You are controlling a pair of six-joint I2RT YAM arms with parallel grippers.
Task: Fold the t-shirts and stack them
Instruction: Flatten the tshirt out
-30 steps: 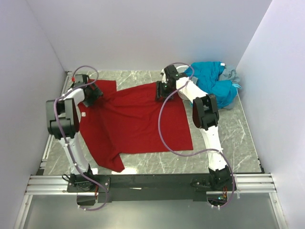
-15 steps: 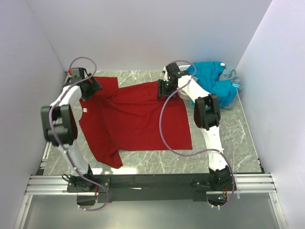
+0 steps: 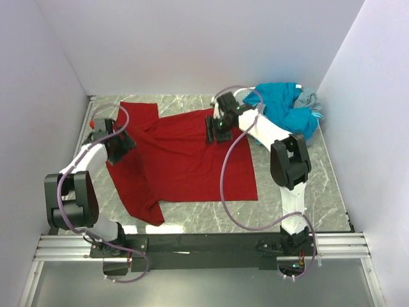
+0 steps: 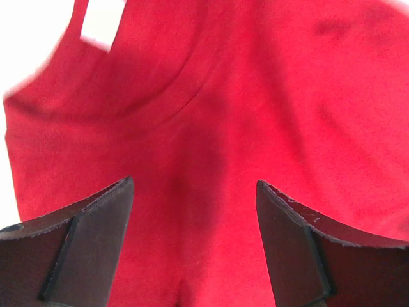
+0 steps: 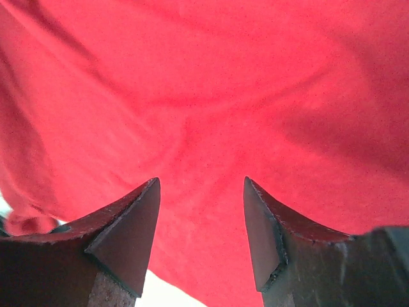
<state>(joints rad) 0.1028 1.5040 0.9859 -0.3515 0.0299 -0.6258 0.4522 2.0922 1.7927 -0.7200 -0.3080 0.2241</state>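
Note:
The dark red t-shirt (image 3: 182,160) lies spread on the marble table, neck to the left, hem to the right. My left gripper (image 3: 121,146) is open over its neck area; in the left wrist view the red cloth (image 4: 211,115) and the white neck label (image 4: 102,22) fill the frame between the spread jaws. My right gripper (image 3: 217,128) is open over the shirt's far right part; its wrist view shows red cloth (image 5: 211,96) between the parted jaws. A teal-blue shirt (image 3: 291,112) lies bunched on a grey shirt (image 3: 311,100) at the back right.
White walls close in the table on the left, back and right. The black rail (image 3: 204,243) with both arm bases runs along the near edge. Bare marble (image 3: 300,198) shows to the right of the red shirt.
My left gripper has moved from the far left sleeve back toward the near side, over the neck area, leaving the sleeve spread flat. My right gripper shifted slightly nearer.

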